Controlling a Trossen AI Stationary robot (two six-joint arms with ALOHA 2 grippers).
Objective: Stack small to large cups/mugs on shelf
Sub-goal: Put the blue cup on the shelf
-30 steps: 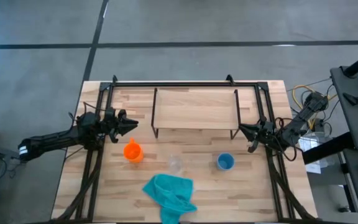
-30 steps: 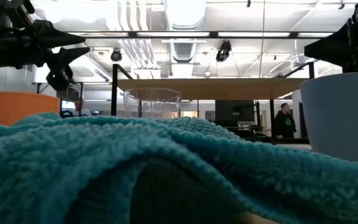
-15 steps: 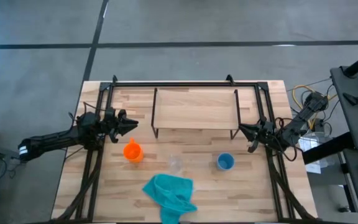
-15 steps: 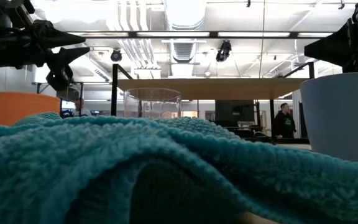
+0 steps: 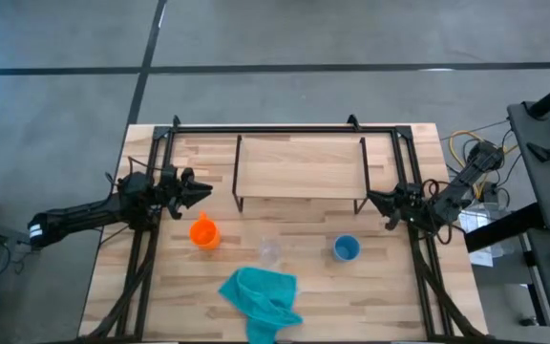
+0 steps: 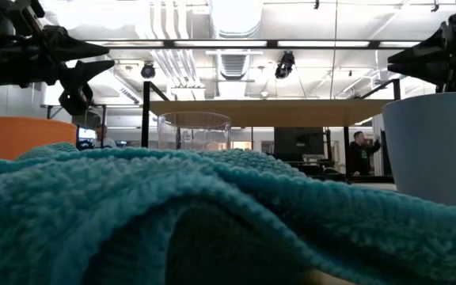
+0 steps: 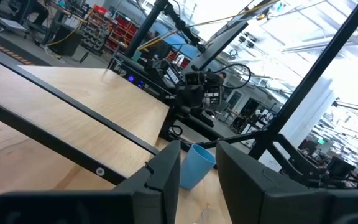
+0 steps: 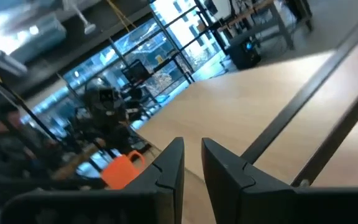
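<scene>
The orange mug point(image 5: 203, 232), the clear glass cup point(image 5: 270, 252) and the blue cup point(image 5: 346, 248) stand upright in a row on the tabletop, on the near side of the shelf point(image 5: 299, 167). My left gripper point(image 5: 205, 194) hovers open just beyond the orange mug, near the shelf's left end. My right gripper point(image 5: 369, 199) hovers by the shelf's right end, beyond the blue cup, with a narrow gap between its fingers. The left wrist view shows the blue cup point(image 7: 197, 169) past my fingers point(image 7: 169, 163). The right wrist view shows the orange mug point(image 8: 122, 169).
A crumpled teal cloth point(image 5: 261, 294) lies at the table's near edge and fills the low view's foreground point(image 6: 212, 214). Black frame rails point(image 5: 139, 258) run along the table's left, right and far sides. A person point(image 6: 362, 154) stands far off in the room.
My right gripper has turned a little in place where it hovers at the shelf's right end. The left gripper, the cups and the cloth have kept still.
</scene>
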